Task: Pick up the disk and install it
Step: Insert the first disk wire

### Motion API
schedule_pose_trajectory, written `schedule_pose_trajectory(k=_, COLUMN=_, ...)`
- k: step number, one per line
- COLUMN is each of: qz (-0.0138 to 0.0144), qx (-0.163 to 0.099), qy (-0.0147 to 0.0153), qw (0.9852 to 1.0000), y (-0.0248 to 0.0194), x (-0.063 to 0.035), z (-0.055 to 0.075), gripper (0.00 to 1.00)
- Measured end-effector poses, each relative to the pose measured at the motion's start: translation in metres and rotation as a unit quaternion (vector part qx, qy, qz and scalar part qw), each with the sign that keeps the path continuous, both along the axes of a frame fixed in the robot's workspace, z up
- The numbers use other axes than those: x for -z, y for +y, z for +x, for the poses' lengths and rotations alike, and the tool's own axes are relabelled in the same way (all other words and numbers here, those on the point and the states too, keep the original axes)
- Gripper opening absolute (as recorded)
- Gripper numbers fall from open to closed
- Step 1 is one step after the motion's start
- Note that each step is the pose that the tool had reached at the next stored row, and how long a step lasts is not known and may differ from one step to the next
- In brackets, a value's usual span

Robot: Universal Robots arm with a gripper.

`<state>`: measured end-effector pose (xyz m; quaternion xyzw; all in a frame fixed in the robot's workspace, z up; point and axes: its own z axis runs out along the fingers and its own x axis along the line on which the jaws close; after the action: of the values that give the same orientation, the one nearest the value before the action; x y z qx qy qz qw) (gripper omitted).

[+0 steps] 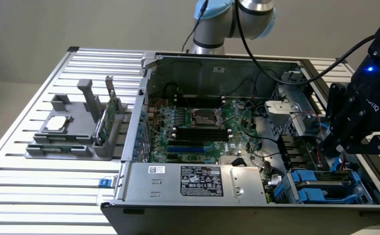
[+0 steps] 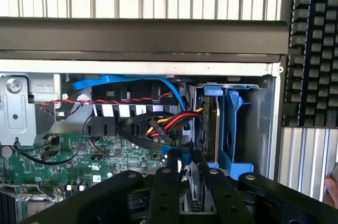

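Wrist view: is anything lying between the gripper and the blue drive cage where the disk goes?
A black, red and yellow cable bundle runs right up to the gripper, beside the blue drive cage. A blue cable also runs down there, close to the fingers.

Cables (image 2: 163, 126) and a blue bracket (image 2: 232, 129) crowd the drive bay.

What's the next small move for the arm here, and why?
Probably none: hold still while the gripper closes on the cable plug between its fingers. The gripper sits close to the blue drive bay's opening, and a red, yellow and black cable bundle lies right beside it, so sideways drift risks a snag.
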<state>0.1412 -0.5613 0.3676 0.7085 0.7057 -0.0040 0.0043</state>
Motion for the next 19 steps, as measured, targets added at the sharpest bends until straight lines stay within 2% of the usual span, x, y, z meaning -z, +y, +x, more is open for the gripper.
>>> schedule_pose_trajectory(k=1, qz=-0.0009, qx=0.001, qy=0.0, qw=1.0, y=0.0006, x=0.0, z=0.0, gripper=0.21)
schedule_pose_trajectory(k=4, qz=-0.0023, qx=0.005, qy=0.0, qw=1.0, y=0.0017, x=0.0001, z=0.0002, gripper=0.21)
schedule_pose_trajectory(k=6, qz=-0.0023, qx=0.007, qy=0.0, qw=1.0, y=0.0017, x=0.0001, z=-0.0006, gripper=0.16)
schedule_pose_trajectory(k=9, qz=-0.0024, qx=0.008, qy=0.0, qw=1.0, y=0.0016, x=0.0, z=-0.0036, gripper=0.16)
schedule_pose_trajectory(k=12, qz=-0.0024, qx=0.008, qy=0.0, qw=1.0, y=0.0001, x=0.0, z=-0.0044, gripper=0.16)
schedule_pose_trajectory(k=15, qz=-0.0024, qx=0.008, qy=0.0, qw=1.0, y=-0.0034, x=0.0006, z=-0.0045, gripper=0.16)
schedule_pose_trajectory(k=19, qz=-0.0024, qx=0.008, qy=0.0, qw=1.0, y=-0.0056, x=0.0058, z=-0.0045, gripper=0.16)
